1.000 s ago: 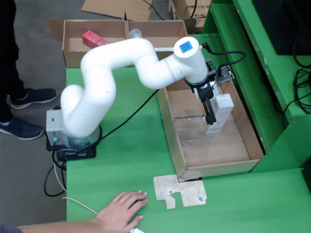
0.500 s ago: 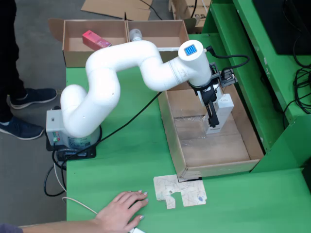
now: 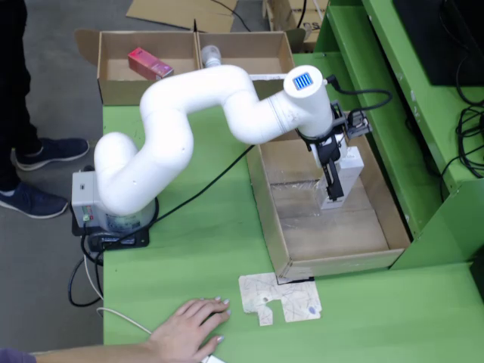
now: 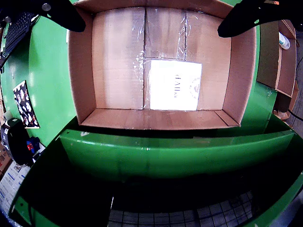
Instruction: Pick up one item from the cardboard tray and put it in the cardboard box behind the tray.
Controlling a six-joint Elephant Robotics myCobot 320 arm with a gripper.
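A long cardboard tray [image 3: 266,198] lies on the green table, and an upright white box [image 3: 349,168] with dark print rests on its floor. In the fixed view my gripper [image 3: 333,187] hangs just over the white box, its black fingers [image 3: 330,170] pointing down beside it. The wrist view looks straight down into the tray [image 4: 79,80]: the white box [image 4: 173,85] stands upright below, and my gripper [image 4: 151,26] is open, with the two dark fingers [image 4: 61,12] spread wide at the top corners. Nothing is held. The cardboard box [image 3: 113,85] stands behind the tray.
The cardboard box holds a pink carton [image 3: 149,62] in its left compartment and a pale bottle [image 3: 210,54] in the right one. A person's hand [image 3: 189,329] rests on the table's near edge beside a cardboard scrap [image 3: 280,299]. A green wall [image 3: 378,91] borders the tray's right side.
The arm's elbow and wrist have shifted slightly right. The white box has stayed on the tray floor. The hand has not moved.
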